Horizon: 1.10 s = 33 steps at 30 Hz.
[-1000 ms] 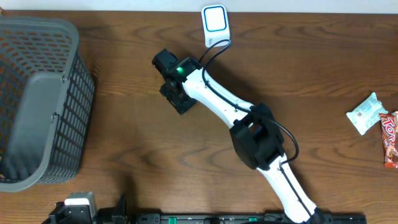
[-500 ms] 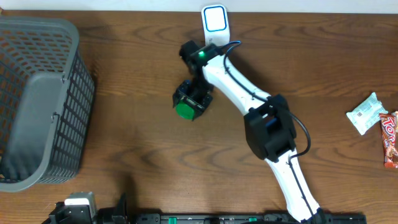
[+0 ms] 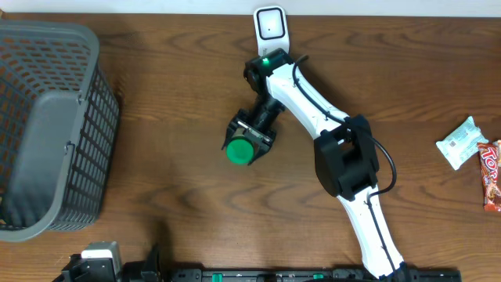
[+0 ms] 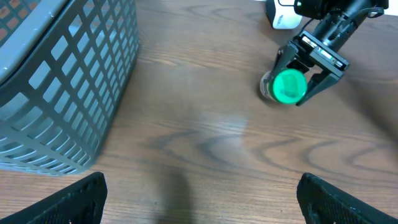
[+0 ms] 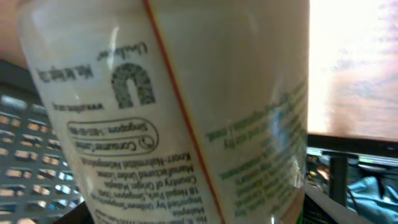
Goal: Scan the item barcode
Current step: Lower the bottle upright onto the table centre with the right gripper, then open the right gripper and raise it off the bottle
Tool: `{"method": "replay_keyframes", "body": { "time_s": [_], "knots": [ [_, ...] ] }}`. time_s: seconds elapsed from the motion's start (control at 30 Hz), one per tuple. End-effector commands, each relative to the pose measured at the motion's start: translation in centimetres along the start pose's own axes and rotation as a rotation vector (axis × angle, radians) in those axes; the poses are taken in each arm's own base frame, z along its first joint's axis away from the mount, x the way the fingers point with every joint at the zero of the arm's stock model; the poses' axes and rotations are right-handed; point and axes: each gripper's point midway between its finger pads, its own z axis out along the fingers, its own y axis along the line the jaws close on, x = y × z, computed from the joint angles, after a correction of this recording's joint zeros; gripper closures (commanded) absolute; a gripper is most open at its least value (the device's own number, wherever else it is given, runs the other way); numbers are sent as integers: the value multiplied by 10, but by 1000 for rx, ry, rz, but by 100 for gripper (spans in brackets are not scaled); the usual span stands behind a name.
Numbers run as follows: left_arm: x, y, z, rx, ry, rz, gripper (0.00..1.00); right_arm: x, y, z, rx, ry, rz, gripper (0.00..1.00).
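Note:
The item is a white-labelled jar with a green cap (image 3: 239, 151). My right gripper (image 3: 247, 141) is shut on it, cap pointing down-left, a little below the white scanner (image 3: 270, 26) at the table's far edge. From the left wrist view the green cap (image 4: 289, 86) sits between the right gripper's (image 4: 300, 76) black fingers, with the scanner (image 4: 283, 18) behind. The jar's printed label (image 5: 174, 112) fills the right wrist view, and no barcode shows there. My left gripper (image 4: 199, 199) hangs open over bare wood, near the front edge.
A grey mesh basket (image 3: 47, 133) stands at the left edge and is seen close by as the basket (image 4: 62, 74) in the left wrist view. A pale snack packet (image 3: 462, 142) and a red one (image 3: 491, 176) lie at the far right.
My right arm swung right and turned its wrist, so the jar's green cap came into sight and moved down-left of the scanner. The scanner's blue face has gone grey. The left arm stayed put.

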Motion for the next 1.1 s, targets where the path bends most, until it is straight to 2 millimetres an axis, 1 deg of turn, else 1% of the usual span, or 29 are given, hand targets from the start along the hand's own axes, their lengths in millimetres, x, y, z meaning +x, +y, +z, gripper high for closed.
{"method": "replay_keyframes", "body": {
  "time_s": [0.0, 0.13, 0.23, 0.37, 0.47, 0.6, 0.7, 0.8, 0.83, 0.9, 0.93, 1.0, 1.07],
  "knots": [
    [-1, -2, -1, 6, -8, 15, 2, 28, 6, -3, -18, 33, -126, 36],
    [-1, -2, -1, 6, -8, 15, 2, 42, 1, 7, 26, 68, -168, 36],
    [-1, -2, -1, 6, -8, 15, 2, 47, 1, 13, 40, 77, -218, 33],
    [-1, -2, -1, 6, -8, 15, 2, 55, 1, 23, 63, 90, -261, 32],
    [-1, -2, -1, 6, -8, 15, 2, 59, -1, 30, 86, 95, -268, 26],
    [-1, -2, -1, 6, -8, 15, 2, 59, -9, 39, 119, 109, -249, 27],
    [-1, -2, -2, 6, -9, 15, 2, 54, -14, 44, 124, 117, -236, 29],
    [-1, -2, -1, 6, -8, 15, 2, 44, -15, 44, 116, 99, -243, 32],
    [-1, -2, -2, 6, -9, 15, 2, 40, -16, 43, 121, 82, -248, 31],
    [-1, -2, -1, 6, -8, 15, 2, 25, -21, 39, 153, 25, -250, 21],
    [-1, -2, -1, 6, -8, 15, 2, 20, -25, 36, 180, -3, -241, 18],
    [-1, -2, -1, 6, -8, 15, 2, 10, -34, 33, 235, -51, -230, 14],
    [-1, -2, -2, 6, -9, 15, 2, 8, -37, 32, 254, -68, -237, 12]
  ]
}}
